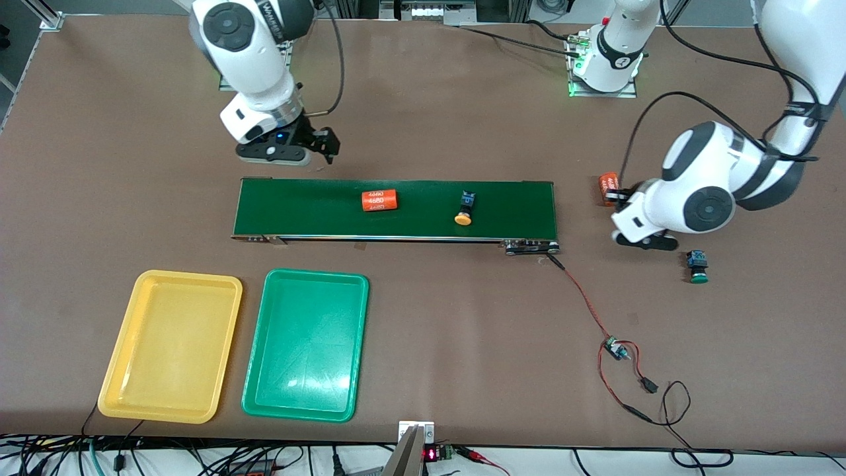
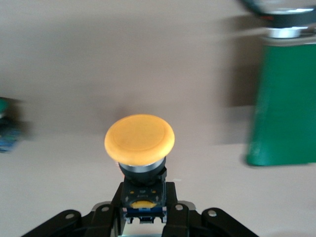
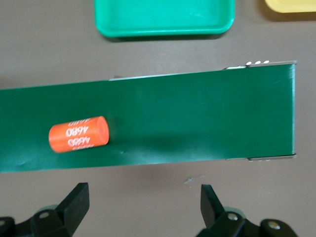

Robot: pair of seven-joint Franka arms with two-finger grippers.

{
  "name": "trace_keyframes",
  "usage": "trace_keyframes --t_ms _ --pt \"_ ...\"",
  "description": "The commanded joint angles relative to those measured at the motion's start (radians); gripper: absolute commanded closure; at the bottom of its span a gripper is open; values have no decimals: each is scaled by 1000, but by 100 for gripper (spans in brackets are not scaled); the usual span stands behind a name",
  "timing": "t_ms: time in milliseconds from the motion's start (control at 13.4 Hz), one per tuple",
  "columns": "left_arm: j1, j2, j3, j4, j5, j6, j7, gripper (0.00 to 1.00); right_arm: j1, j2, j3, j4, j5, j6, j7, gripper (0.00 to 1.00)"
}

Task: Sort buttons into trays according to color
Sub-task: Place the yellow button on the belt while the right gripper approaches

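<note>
While my right gripper (image 1: 316, 149) waits open over bare table just off the belt (image 1: 396, 210), both trays sit empty nearest the camera: yellow tray (image 1: 173, 345), then green tray (image 1: 306, 344). On the belt I see an orange cylinder (image 1: 379, 200) and a yellow button (image 1: 465, 207). Past the belt's end, left gripper (image 2: 144, 217) is clamped on a second yellow button (image 2: 139, 140). Green button (image 1: 696, 266) lies on the table beside it.
</note>
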Motion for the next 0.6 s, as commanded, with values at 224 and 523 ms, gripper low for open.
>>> trace_keyframes --t_ms 224,523 --pt "-328 121 55 131 -24 0 -174 76 -42 3 33 -14 -9 13 -156 0" --pt "-400 161 106 131 -16 86 -194 76 -48 18 33 -14 -7 14 -145 0"
